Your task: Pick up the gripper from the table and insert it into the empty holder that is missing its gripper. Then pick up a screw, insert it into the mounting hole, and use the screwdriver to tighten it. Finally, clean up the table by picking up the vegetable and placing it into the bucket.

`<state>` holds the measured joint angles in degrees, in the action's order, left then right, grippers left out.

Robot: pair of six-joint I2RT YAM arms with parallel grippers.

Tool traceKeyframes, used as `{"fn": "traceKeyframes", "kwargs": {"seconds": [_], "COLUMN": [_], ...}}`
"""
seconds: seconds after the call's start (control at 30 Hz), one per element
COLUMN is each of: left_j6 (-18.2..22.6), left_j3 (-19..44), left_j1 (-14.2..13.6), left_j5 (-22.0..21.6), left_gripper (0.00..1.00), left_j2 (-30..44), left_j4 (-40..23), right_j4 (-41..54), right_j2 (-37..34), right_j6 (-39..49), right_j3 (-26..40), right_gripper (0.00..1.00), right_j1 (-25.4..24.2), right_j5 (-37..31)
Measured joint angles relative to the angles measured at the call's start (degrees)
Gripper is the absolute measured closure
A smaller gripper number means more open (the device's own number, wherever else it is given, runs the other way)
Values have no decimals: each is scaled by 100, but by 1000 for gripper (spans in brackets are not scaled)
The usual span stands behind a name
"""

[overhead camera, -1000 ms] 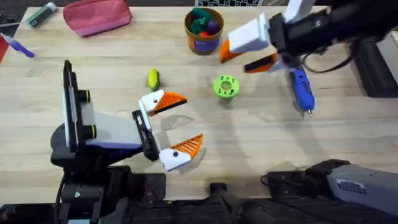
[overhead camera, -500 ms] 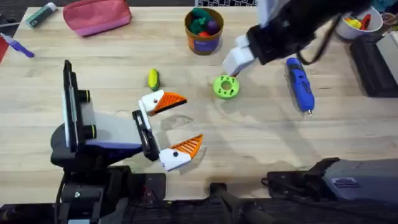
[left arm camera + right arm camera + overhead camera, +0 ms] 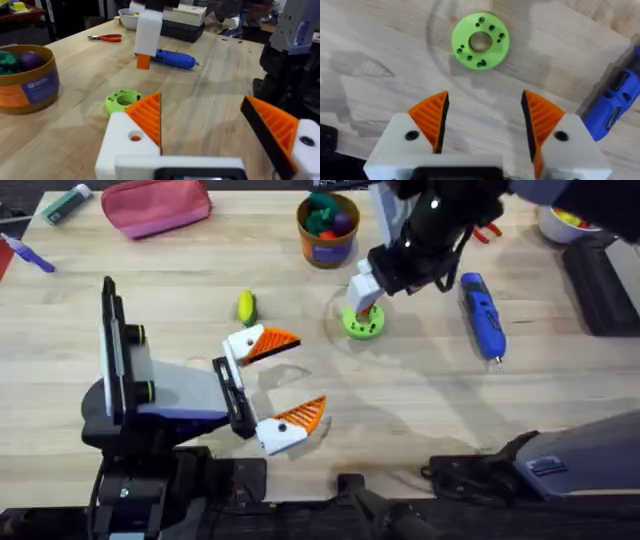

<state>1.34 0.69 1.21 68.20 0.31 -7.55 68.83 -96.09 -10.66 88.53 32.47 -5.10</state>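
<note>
Right gripper (image 3: 482,125) hangs over the green disc (image 3: 480,40), pointing straight down at it, fingers spread wide w/ bare wood between the orange pads (image 3: 434,120) and nothing held. From overhead that same gripper (image 3: 362,302) sits right above the disc (image 3: 363,321), arm reaching in from the upper right. Just beside it, toward the right edge, lies the screwdriver (image 3: 483,315), blue, flat on the table, thin tip pointing toward the near edge; the right wrist cam catches its blue body (image 3: 616,102) at the side. Left gripper (image 3: 285,385) is parked well above the table near the left arm's base, also spread open, empty, both white finger mounts carrying orange wedges (one pad (image 3: 274,341) farther, one nearer). In the left wrist view its own gripper (image 3: 210,125) frames the disc (image 3: 122,101) and, beyond it, the other arm's white finger coming down w/ the screwdriver (image 3: 172,58) lying behind. The vegetable (image 3: 246,306), yellow w/ green ends, lies on the wood just beyond the left gripper's far finger, apart from it. The bucket (image 3: 328,228) stands upright at the far side of the table, colourful toy pieces inside, near the disc but not touching. Pink pouch (image 3: 156,205) lies at the far left; red-handled pliers (image 3: 105,37) lie way back.
</note>
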Motion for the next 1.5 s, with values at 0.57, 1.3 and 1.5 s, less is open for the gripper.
{"fn": "traceKeyframes", "kwargs": {"seconds": [0.57, 1.3, 1.5], "left_j6": [0, 0, 0], "left_j3": [-2, 0, 0], "left_j1": [0, 0, 0], "left_j5": [1, 0, 0], "left_gripper": [15, 15, 15], "left_j2": [0, 1, 1], "left_j4": [0, 0, 0], "right_j4": [-918, -1243, -1302], "right_j2": [-49, -691, -732], "right_j6": [-262, -424, -435], "right_j3": [-1004, -1010, -1025], "right_gripper": [475, 512, 540], "right_j1": [-2, -2, -7], "right_j5": [67, 175, 175]}}
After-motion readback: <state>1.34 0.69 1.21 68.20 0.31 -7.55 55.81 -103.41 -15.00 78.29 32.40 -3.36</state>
